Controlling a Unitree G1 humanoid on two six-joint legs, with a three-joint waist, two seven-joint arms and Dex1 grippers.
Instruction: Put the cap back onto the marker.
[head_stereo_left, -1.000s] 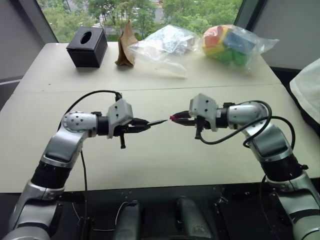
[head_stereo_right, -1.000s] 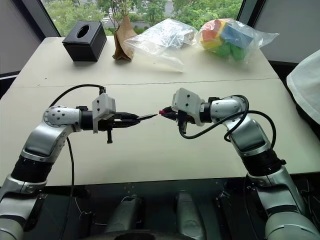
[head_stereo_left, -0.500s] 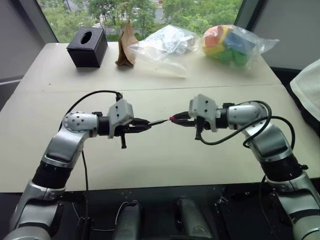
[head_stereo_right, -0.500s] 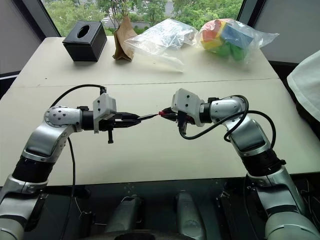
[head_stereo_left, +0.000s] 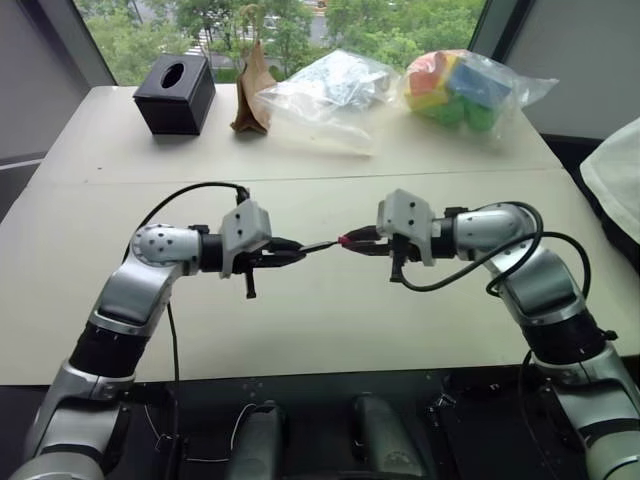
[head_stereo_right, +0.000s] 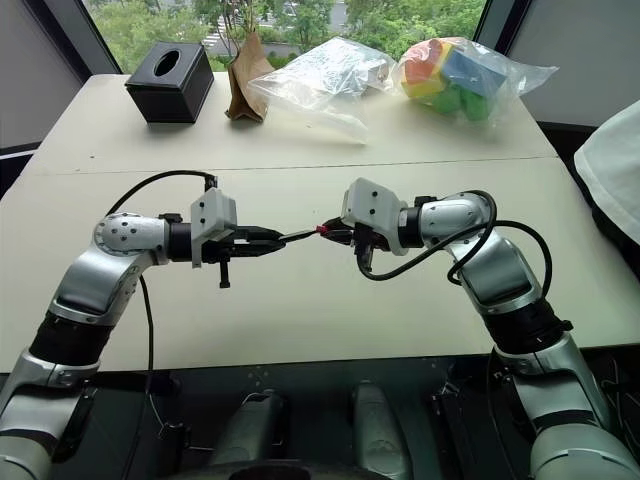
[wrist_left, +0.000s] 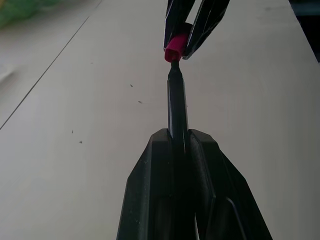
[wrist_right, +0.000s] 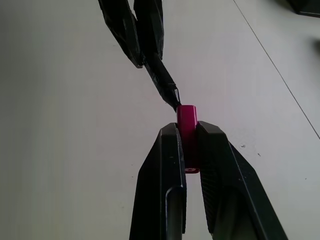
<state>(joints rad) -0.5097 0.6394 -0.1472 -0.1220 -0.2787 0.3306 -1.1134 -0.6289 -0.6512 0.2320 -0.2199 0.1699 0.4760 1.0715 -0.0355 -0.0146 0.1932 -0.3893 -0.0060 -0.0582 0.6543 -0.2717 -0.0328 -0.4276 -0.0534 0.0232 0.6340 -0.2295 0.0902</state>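
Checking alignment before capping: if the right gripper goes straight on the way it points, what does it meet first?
The marker: the cap in the right gripper is already at its tip. Behind it, the left gripper.

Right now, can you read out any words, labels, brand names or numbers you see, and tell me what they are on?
None can be read.
The marker and the cap show no lettering.
The black tissue box, the brown paper bag and the two clear plastic bags bear no legible print; anything on them is too small to tell.
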